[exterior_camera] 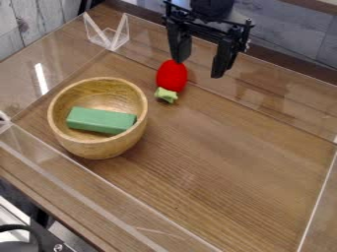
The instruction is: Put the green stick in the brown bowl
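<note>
The green stick (101, 120), a flat matte green block, lies inside the brown bowl (79, 141), a round light wooden bowl with a thick rim at the left of the table. My gripper (198, 64) hangs at the back of the table, pointing down, above and to the right of the bowl. Its two black fingers (174, 45) stand wide apart with nothing between them. The gripper touches neither the stick nor the bowl.
A red strawberry-shaped toy (170, 80) with a green stem end lies just below and left of the gripper. Clear plastic walls (316, 202) ring the wooden table, and a clear angled piece (105, 32) stands at the back left.
</note>
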You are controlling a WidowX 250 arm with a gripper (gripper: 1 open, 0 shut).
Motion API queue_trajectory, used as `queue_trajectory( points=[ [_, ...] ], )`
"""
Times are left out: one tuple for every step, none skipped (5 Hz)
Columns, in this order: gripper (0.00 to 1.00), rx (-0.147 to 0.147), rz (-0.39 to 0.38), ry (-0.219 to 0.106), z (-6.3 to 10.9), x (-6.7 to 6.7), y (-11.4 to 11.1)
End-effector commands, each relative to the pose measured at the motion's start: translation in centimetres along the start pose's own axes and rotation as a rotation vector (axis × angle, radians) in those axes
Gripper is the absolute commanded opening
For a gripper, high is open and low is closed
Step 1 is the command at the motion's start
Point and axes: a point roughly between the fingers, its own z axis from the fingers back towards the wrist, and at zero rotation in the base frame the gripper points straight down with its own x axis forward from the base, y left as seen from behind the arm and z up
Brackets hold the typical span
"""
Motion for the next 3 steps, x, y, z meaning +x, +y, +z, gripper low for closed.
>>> queue_trajectory(
  points=[
    [1.00, -0.001, 0.056, -0.001, -0.7, -0.3, 0.1],
    [1.00, 0.001, 0.091, -0.010, -1.6, 0.6, 1.1],
    [1.00, -0.002, 0.131, -0.051, -0.8, 1.8, 1.9]
  ],
)
